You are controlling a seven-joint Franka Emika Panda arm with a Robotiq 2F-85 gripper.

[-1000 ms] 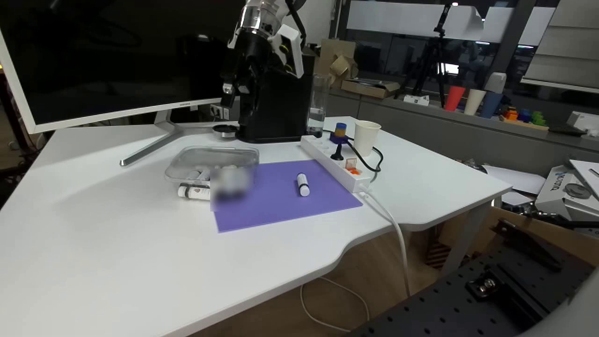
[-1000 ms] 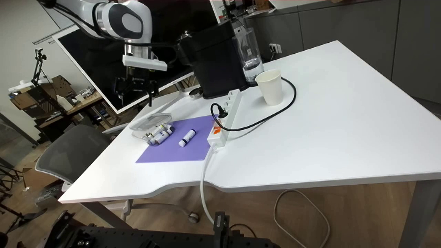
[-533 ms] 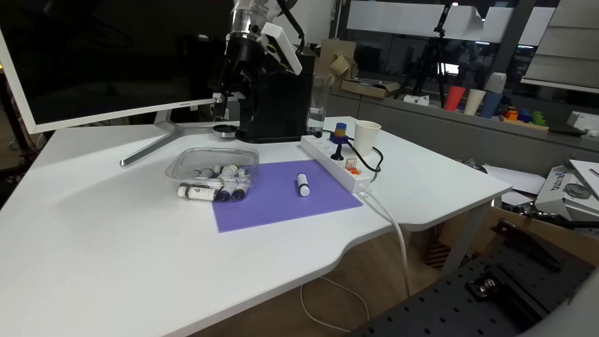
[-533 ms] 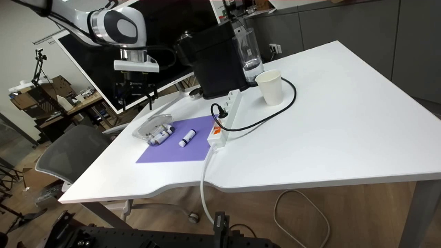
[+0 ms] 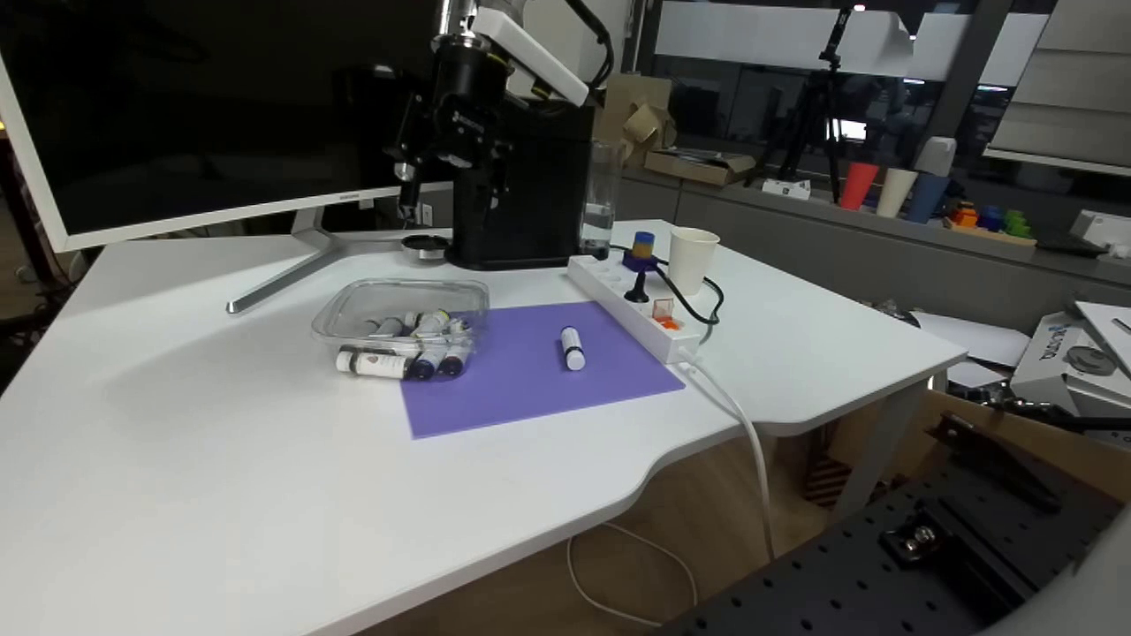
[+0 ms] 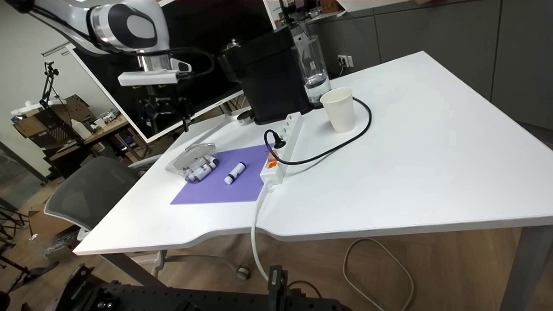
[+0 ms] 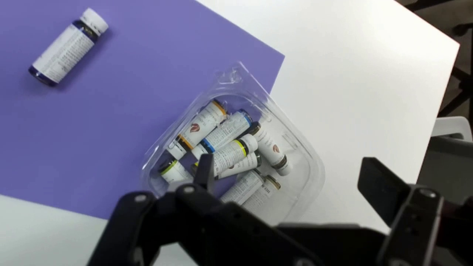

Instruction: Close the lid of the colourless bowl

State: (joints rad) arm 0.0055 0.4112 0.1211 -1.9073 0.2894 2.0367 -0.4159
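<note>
Black 2-fingered hand (image 5: pixel 450 208) hangs spread above white worktop (image 5: pixel 221 459)

In an exterior view, the low, see-through plastic bowl (image 5: pixel 362 303) sits on the worktop, partly over a flat purple mat (image 5: pixel 530 380). A small dark-blue bottle (image 5: pixel 573 347) with white label and cap lies on the mat, apart from the bowl. A long white power strip (image 5: pixel 629 311) runs along the mat's edge, near a white paper cup (image 5: pixel 692 261).

In an exterior view, a tall black box (image 6: pixel 270 77) stands beyond the power strip; the hand hangs apart from the bowl.

In the wrist view, the fingers (image 7: pixel 382 190) stand wide apart and hold nothing. At least 8 white-labelled bottles (image 7: pixel 230 156) lie jumbled in the bowl, part of which the hand hides.
</note>
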